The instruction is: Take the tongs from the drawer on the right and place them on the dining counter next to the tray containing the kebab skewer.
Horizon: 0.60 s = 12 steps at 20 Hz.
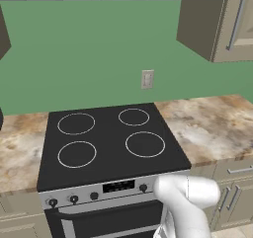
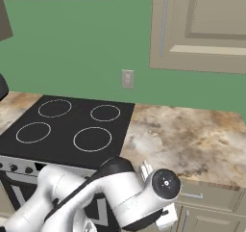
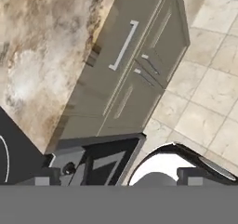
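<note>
Jaws are standing spread wide and holding nothing; in the hand view the 2 dark fingertips [image 3: 44, 177] are sitting far apart at the bottom edge, looking down on the cabinet run.

White Franka arm [image 2: 120, 192] is folded low in front of the black 4-ring glass stove [image 1: 106, 140].

Plain beige-tan flat-fronted drawer [image 3: 111, 65] with a pale bar handle is sitting to the right of the stove, under the brown-and-cream marbled stone surface [image 2: 187, 139]. Its front is reading flush with the neighbouring cabinet doors, so I judge it shut.

Slim grey metal tongs: presumably lying inside that closed drawer, though this cannot be confirmed.

Progress, as a judgement: very early.
- Done: arm is positioned facing the right-hand cabinets, jaws readied.
- Left: reaching the handle, pulling the drawer out, picking the tongs, carrying them to the dining surface, setting them beside the tray.

No step of the task proper is looking complete yet.
</note>
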Available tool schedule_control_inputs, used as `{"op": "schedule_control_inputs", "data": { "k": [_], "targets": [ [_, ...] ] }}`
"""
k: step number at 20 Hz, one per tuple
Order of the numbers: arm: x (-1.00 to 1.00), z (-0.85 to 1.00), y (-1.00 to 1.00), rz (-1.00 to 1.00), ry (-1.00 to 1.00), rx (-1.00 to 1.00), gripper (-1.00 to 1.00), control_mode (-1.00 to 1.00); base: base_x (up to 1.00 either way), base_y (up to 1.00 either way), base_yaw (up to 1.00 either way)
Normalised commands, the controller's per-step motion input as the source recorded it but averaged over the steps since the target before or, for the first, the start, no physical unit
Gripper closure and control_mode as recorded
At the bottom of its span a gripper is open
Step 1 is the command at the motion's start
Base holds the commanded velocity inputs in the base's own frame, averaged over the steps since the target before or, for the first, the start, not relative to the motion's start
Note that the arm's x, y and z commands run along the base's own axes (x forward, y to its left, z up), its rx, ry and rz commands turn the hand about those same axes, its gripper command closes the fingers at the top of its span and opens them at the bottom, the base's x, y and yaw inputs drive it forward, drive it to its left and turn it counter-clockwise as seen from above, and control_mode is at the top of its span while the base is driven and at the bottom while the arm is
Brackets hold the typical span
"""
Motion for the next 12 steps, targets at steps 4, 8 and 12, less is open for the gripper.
{"op": "schedule_control_inputs", "data": {
  "k": [4, 8, 12],
  "targets": [
    [-0.03, -0.40, -0.46, -0.24, -0.48, 0.01, -1.00, -1.00, 0.00, 0.00, 0.00],
    [0.00, -0.29, -0.33, -0.24, -0.57, 0.07, -1.00, -1.00, 0.00, 0.00, 0.00],
    [0.03, -0.16, -0.08, -0.13, -0.36, 0.03, -1.00, -1.00, 0.00, 0.00, 0.00]
  ]
}}
